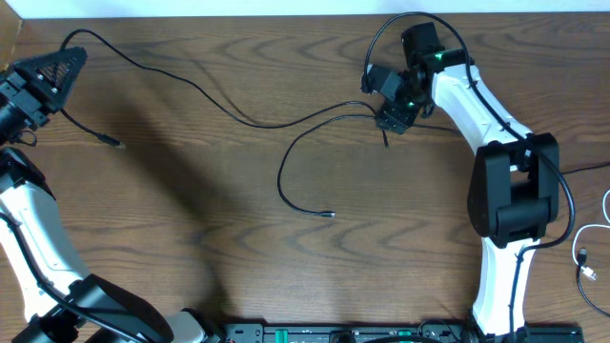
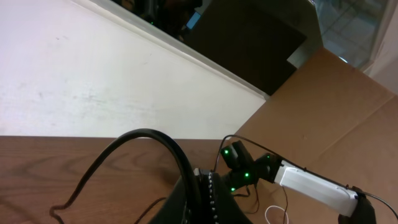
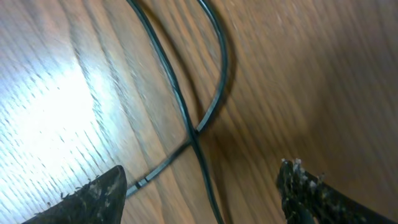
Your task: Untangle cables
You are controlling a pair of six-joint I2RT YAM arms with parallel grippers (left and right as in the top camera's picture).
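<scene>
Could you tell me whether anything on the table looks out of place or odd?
Yes. The black cables cross over each other right between the fingers of the open right pincer, so that pair is not yet separated. A white cable lies beside a black cable's plug end at the right edge of the table. Nothing looks damaged.

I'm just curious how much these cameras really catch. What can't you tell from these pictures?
Overhead: whether the left hand grips the long black cable; the hand's own body covers its tips.
Overhead: the white cable is cut off by the right edge.
Right wrist: which of the two black strands lies on top where they cross; too blurred.
</scene>
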